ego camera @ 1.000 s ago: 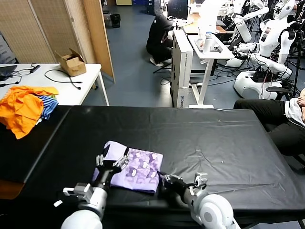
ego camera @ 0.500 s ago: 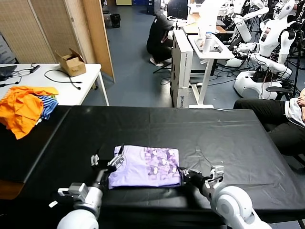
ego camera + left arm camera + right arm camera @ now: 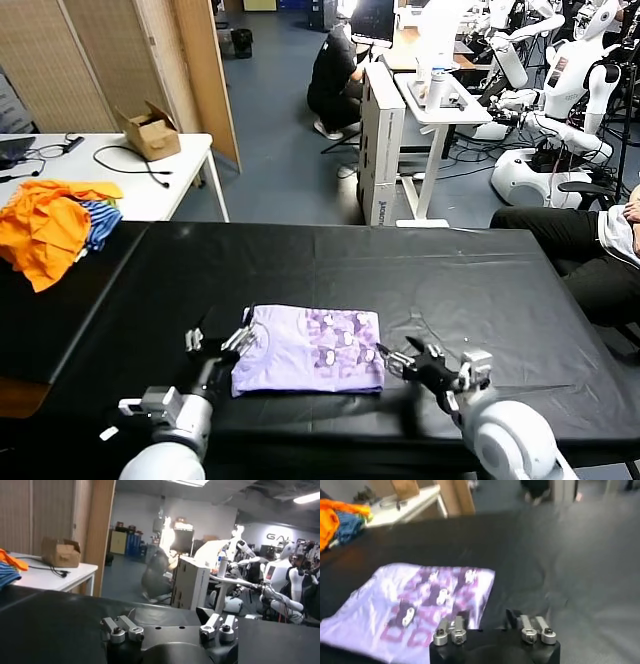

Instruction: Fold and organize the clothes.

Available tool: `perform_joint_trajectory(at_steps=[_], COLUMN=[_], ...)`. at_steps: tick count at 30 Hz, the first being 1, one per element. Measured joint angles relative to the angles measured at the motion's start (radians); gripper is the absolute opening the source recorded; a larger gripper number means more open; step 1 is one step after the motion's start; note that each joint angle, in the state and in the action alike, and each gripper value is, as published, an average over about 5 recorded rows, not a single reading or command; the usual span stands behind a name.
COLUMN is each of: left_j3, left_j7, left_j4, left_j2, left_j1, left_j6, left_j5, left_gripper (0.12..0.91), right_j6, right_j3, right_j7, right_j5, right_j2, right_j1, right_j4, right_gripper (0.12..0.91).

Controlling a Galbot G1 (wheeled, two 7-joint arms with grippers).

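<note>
The lavender T-shirt (image 3: pixel 308 350) lies folded flat in a rectangle on the black table (image 3: pixel 470 280), purple print facing up on its right half. My left gripper (image 3: pixel 226 341) is open and empty just off the shirt's left edge; its wrist view (image 3: pixel 167 615) looks out past the black table across the room. My right gripper (image 3: pixel 405 361) is open and empty just off the shirt's right front corner. In the right wrist view the shirt (image 3: pixel 427 600) lies ahead of the gripper (image 3: pixel 488 616), with its near edge beside one finger (image 3: pixel 464 616).
A heap of orange and blue-striped garments (image 3: pixel 48 225) lies at the table's far left. A white side table (image 3: pixel 175 185) holds a cardboard box (image 3: pixel 150 130) and cables. A seated person (image 3: pixel 590 240) is by the table's right end. Other robots stand behind.
The shirt was pulled to the right and spread flat. My right gripper has let go of its corner and moved off to the right. My left gripper stays at the left edge.
</note>
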Motion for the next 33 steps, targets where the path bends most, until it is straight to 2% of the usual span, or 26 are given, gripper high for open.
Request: perform_joint_trajectory(at_steps=[2,4,8,11,16,26,33], left_j3=[-0.008,-0.019,-0.045,-0.064,-0.078,-0.079,-0.079], left_j7=[-0.002,-0.007,-0.028,-0.036,-0.051,-0.095,-0.104], left_j4=[-0.007,-0.014,-0.027,-0.044,-0.084,-0.134,-0.149], left_j2=[0.013,0.028,0.058,0.075,0.091,0.092,0.082], left_j1=[0.013,0.029,0.067,0.100,0.172,0.288,0.323], left_j6=[0.002,-0.009,-0.041,-0.027,0.004,-0.005,0.002], left_j5=[-0.005,-0.019,-0.062,-0.073,-0.056,-0.070,-0.085], left_gripper=[0.907,0.907,0.907,0.907,0.907,0.907,0.907], right_j6=[0.069,0.149,0.309,0.392,0.475,0.625,0.657], right_j3=[0.018,0.036,0.068,0.086,0.097,0.111,0.096], right_j7=[-0.019,-0.036,-0.057,-0.053,-0.028,0.026,0.040], right_j5=[-0.059,-0.117,-0.226,-0.285,-0.346,-0.398,-0.438], right_j2=[0.007,0.016,0.037,0.055,0.087,0.110,0.125], right_j1=[-0.047,-0.099,-0.200,-0.269,-0.388,-0.599,-0.649], right_j4=[0.033,0.062,0.097,0.119,0.149,0.161,0.159], right_gripper=[0.883,0.901,0.906,0.907,0.907,0.907,0.907])
